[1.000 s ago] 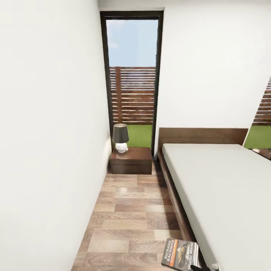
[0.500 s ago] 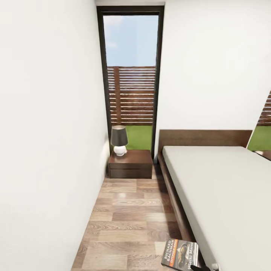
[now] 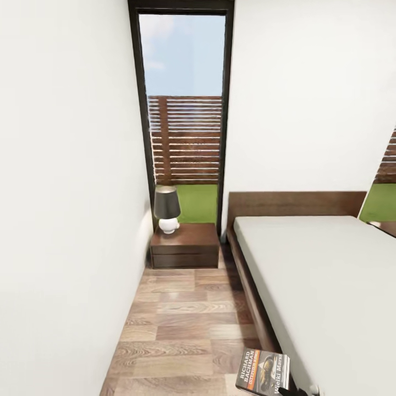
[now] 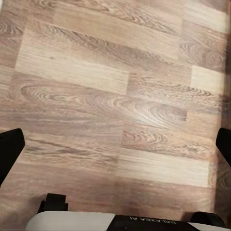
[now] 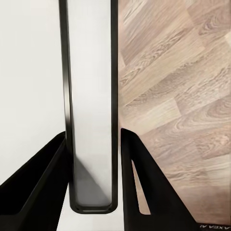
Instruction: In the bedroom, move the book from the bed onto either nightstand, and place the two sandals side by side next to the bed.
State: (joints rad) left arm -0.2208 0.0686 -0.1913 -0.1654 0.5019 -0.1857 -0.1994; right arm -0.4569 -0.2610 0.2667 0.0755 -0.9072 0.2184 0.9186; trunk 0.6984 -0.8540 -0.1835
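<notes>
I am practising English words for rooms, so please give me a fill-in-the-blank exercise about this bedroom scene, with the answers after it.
1. On the nightstand stands a lamp with a ____ shade.
2. The right gripper has its fingers closed on the ____.
3. The nightstand sits in front of a tall ____.
4. The left gripper hangs open above the wooden ____.

Missing words: dark; book; window; floor

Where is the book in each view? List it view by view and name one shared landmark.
Head: book at the bottom edge, beside the bed.
Right wrist: book seen edge-on, clamped between the right fingers.
Left wrist: plank floor between the spread left fingers.
Shared landmark: the floor.
</notes>
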